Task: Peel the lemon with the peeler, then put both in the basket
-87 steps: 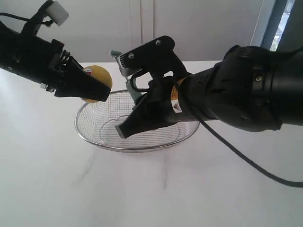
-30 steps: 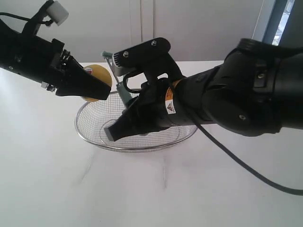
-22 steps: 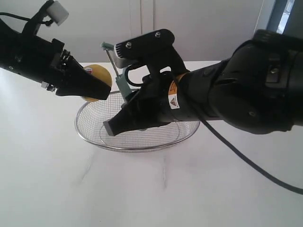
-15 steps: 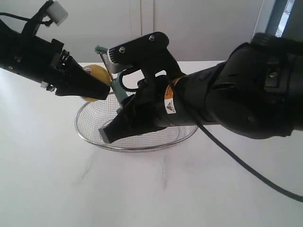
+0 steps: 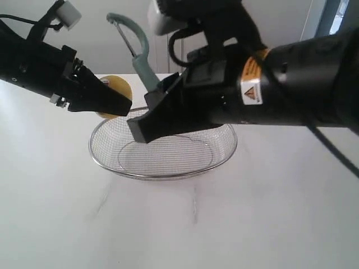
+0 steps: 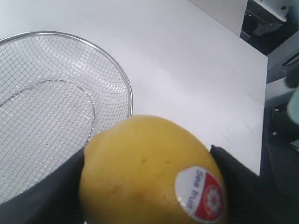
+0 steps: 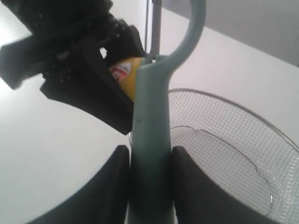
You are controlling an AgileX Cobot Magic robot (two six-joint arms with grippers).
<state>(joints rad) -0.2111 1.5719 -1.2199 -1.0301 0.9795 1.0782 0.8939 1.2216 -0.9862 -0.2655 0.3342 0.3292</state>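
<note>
My left gripper (image 5: 115,103) is shut on the yellow lemon (image 5: 119,88), holding it in the air above the far left rim of the wire basket (image 5: 162,175). Up close the lemon (image 6: 149,172) fills the left wrist view, red-and-white sticker facing the camera, a black finger (image 6: 233,186) on each side. My right gripper (image 5: 147,120) is shut on the peeler (image 5: 138,53) by its teal handle, blade head up and to the right of the lemon. In the right wrist view the peeler (image 7: 152,140) stands between the two black fingers (image 7: 110,186), with the lemon (image 7: 128,77) beyond it.
The basket (image 6: 112,65) sits empty on a white table (image 5: 67,213). A pale wall or cabinet (image 5: 224,33) stands behind the table. The big black right arm (image 5: 291,84) hangs over the basket's right half.
My right arm has lifted, carrying the peeler up and away from the lemon's side; its blade head now stands above the lemon. The left gripper and lemon have stayed put.
</note>
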